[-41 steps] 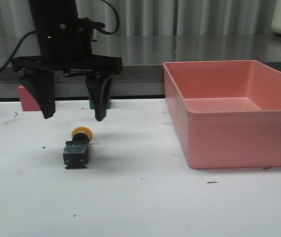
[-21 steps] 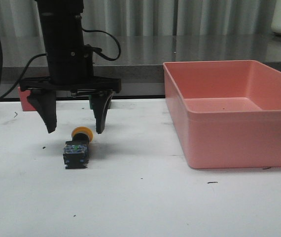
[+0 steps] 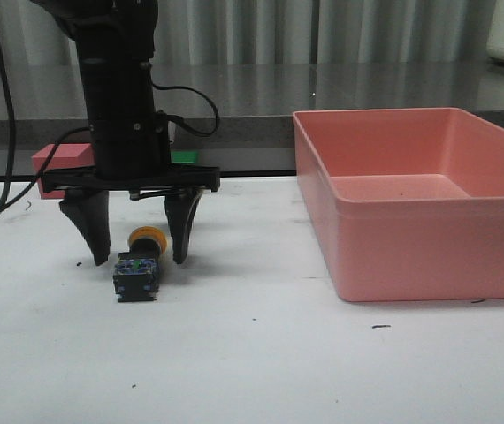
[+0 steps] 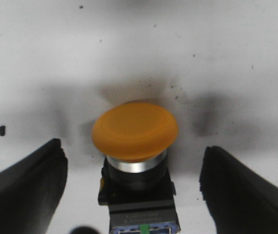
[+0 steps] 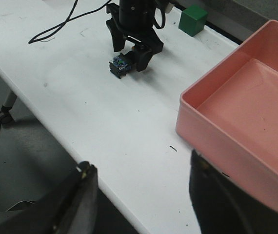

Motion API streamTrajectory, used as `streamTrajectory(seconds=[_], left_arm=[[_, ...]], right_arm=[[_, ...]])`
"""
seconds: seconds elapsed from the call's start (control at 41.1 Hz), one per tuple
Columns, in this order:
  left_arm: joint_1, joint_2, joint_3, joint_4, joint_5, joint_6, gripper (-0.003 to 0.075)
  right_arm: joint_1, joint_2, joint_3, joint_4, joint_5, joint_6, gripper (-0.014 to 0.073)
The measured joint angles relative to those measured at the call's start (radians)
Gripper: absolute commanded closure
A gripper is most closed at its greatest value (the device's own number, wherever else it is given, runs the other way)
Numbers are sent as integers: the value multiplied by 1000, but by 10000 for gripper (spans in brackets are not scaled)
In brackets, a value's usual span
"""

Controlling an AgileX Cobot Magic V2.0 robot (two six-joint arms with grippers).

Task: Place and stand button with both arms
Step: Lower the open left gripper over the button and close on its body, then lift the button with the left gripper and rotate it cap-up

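Front view: I see the push-button (image 3: 137,272) lying on its side on the white counter (image 3: 252,353), yellow mushroom cap (image 3: 147,238) pointing away from me, bluish base (image 3: 135,265) facing the camera. My left pincer (image 3: 139,258) hangs over it with its jaws apart, one fingertip on either side of the cap, neither touching it. A pink bin (image 3: 416,199) stands well apart to the right; a red block (image 3: 62,168) sits behind the arm.

Left wrist view: the cap (image 4: 135,130), silver collar (image 4: 135,165) and black body (image 4: 138,195) lie between the two spread fingers (image 4: 24,190).

Right wrist view: my right pincer (image 5: 144,195) is spread wide, high above the counter edge, holding nothing. A green cube (image 5: 193,19) stands beyond the button.
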Motion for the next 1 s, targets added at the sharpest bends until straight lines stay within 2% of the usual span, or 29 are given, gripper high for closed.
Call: streamTrajectory(seconds=[0.097,0.268,0.487,0.681,0.876,0.998], left_arm=[[0,0,0,-1,0,-2,428],[0,0,0,-2,0,-2,492],[0,-7,-1,47,0,17,499],[0,-122,18,110,-3,63,499],[1,-309,149,115,-84,138,499],[6,-433,271,115,-197,199,499]], right_arm=[[0,0,0,0,0,0,153],[0,0,0,0,0,0,153],[0,0,0,0,0,0,153],[0,0,0,0,0,0,153],[0,0,0,0,0,0,153],[0,0,0,0,0,0,153]])
